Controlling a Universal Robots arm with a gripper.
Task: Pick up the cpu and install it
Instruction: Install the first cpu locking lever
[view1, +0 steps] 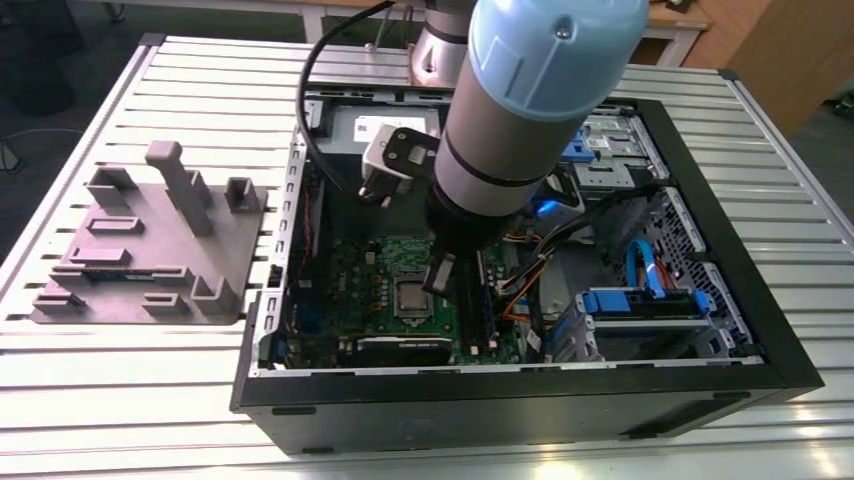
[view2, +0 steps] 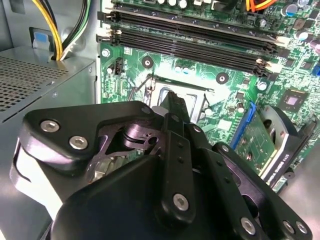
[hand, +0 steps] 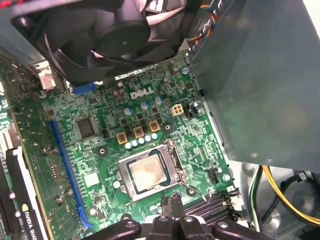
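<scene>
Even bright overhead light, soft glare, sharp foreground claw (view2: 172, 107).

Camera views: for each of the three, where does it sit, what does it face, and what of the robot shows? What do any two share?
Exterior view: off the arm, above, looking down on the open computer case; the arm reaches into it.
First wrist view: on the arm, facing the motherboard and the cpu in its socket; the gripper shows.
Second wrist view: on the arm, behind the gripper, facing the memory slots.
Both wrist views share motherboard and gripper.
</scene>
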